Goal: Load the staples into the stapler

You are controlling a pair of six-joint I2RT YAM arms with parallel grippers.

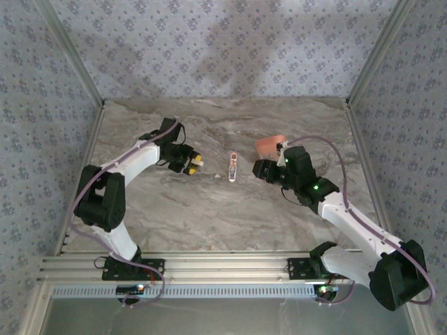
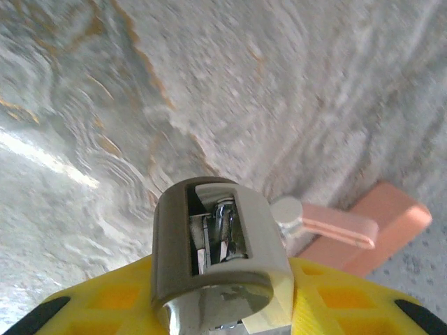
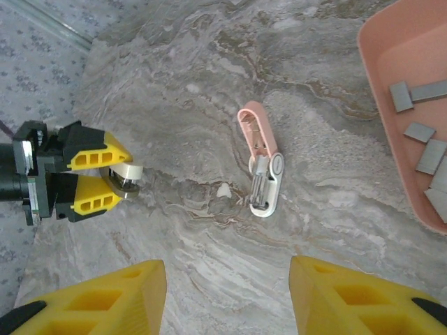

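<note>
The stapler [image 3: 260, 164] lies swung open on the marble table, its pink top pointing away from its white base; it also shows as a small sliver [image 1: 233, 167] mid-table and as a pink arm [image 2: 335, 230]. My left gripper [image 3: 115, 180] [image 1: 192, 164] [image 2: 220, 307] is shut on a whitish oblong piece [image 2: 216, 258] with metal showing in its slot, held above the table left of the stapler. Grey staples [image 3: 419, 132] lie in the salmon tray [image 3: 412, 49]. My right gripper [image 3: 227, 293] [image 1: 262, 169] hovers open near the stapler, with nothing between its fingers.
The salmon tray [image 1: 269, 145] [image 2: 391, 216] stands just behind my right gripper. A tiny white chip [image 3: 223, 189] lies on the table beside the stapler's base. Patterned walls enclose the table on the left, back and right.
</note>
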